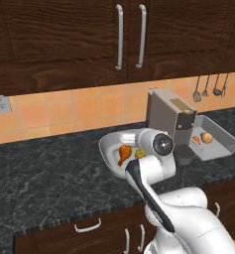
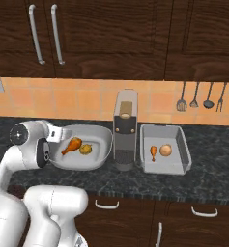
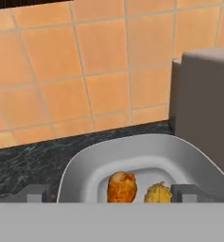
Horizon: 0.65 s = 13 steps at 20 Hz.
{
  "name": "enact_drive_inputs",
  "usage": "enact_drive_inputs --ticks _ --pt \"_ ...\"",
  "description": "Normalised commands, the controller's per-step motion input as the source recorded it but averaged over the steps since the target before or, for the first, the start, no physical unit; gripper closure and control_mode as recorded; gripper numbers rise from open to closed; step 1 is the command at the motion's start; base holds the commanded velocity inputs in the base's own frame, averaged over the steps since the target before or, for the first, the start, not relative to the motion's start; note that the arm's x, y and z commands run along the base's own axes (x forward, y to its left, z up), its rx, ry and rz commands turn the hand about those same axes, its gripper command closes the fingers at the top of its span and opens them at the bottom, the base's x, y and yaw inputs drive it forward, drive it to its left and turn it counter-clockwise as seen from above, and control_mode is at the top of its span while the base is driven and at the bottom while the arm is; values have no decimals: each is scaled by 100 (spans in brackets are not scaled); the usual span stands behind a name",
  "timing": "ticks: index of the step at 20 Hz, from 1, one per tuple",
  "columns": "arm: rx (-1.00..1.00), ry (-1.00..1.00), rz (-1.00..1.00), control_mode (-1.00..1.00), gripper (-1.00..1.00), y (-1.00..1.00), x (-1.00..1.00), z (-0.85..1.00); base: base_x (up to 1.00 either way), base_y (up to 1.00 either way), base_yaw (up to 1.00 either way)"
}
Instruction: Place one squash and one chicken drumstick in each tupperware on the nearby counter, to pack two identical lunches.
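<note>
Two containers sit on the dark marbled counter [image 2: 207, 178], one on each side of the grey coffee machine [image 2: 125, 130], and each already holds its pair. The round white tub [image 2: 99, 152], just left of the machine in the right base view, holds an orange-brown drumstick [image 2: 72, 144] with the knobbly yellow-green squash [image 2: 86, 149] close beside it. The grey rectangular tray [image 2: 181, 161], just right of the machine, holds the second drumstick [image 2: 154, 152] with the tan squash [image 2: 166, 150] next to it.

The hand [image 3: 108, 194] hangs over the near side of the white tub on the side away from the machine, its dark finger tips [image 3: 34, 194] spread wide apart with nothing between them; the tub's contents lie beyond the tips, untouched.

Judging by how things lie, the packing looks complete, and the step in hand is the release and clearing away from the white tub. The next move seems to call only for lifting the open hand up and back without clipping the tub's rim.

The coffee machine stands close against the tub's far side and would block any sideways swing toward the tray. Above the orange tiled wall [image 1: 54, 111] are dark wood cabinets [image 1: 64, 39] with silver handles; utensils [image 2: 200, 96] hang on the wall beyond the tray, well clear of the arm.
</note>
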Motion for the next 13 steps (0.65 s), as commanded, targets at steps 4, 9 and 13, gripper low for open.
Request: enact_drive_inputs --ticks 4,9,13 --pt "-21 -33 0 -100 -100 50 -88 58 0 0 0" --pt "-20 -32 0 -100 -100 59 -50 75 0 0 0" --pt "-12 -12 0 -100 -100 48 -30 20 0 0 0"
